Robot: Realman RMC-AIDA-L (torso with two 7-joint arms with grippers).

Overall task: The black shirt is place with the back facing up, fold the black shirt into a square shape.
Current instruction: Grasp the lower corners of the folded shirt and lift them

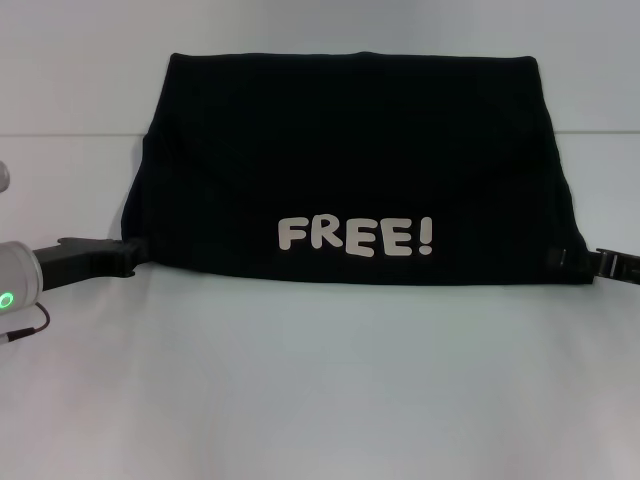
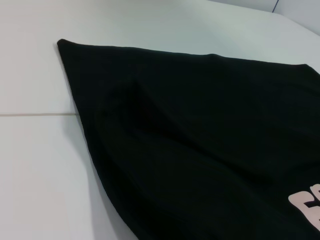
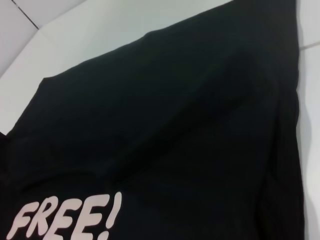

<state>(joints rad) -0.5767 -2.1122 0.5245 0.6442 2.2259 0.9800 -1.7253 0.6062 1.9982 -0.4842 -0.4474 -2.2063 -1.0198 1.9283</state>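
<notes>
The black shirt (image 1: 350,150) lies across the far half of the white table, folded into a wide band, with a white "FREE!" print (image 1: 355,236) showing near its front edge. My left gripper (image 1: 140,256) is at the shirt's near left corner and my right gripper (image 1: 565,262) at its near right corner. The left is shut on the fabric, the right still part open, and the front edge runs taut and straight between them. Both wrist views are filled by the black shirt (image 2: 200,140) (image 3: 175,125), creased and sloping up towards the cameras; neither shows that arm's own fingers.
The white table (image 1: 320,400) stretches bare in front of the shirt, and a seam line (image 1: 60,135) crosses it farther back. The left arm's silver wrist with a green light (image 1: 8,298) sits at the left edge.
</notes>
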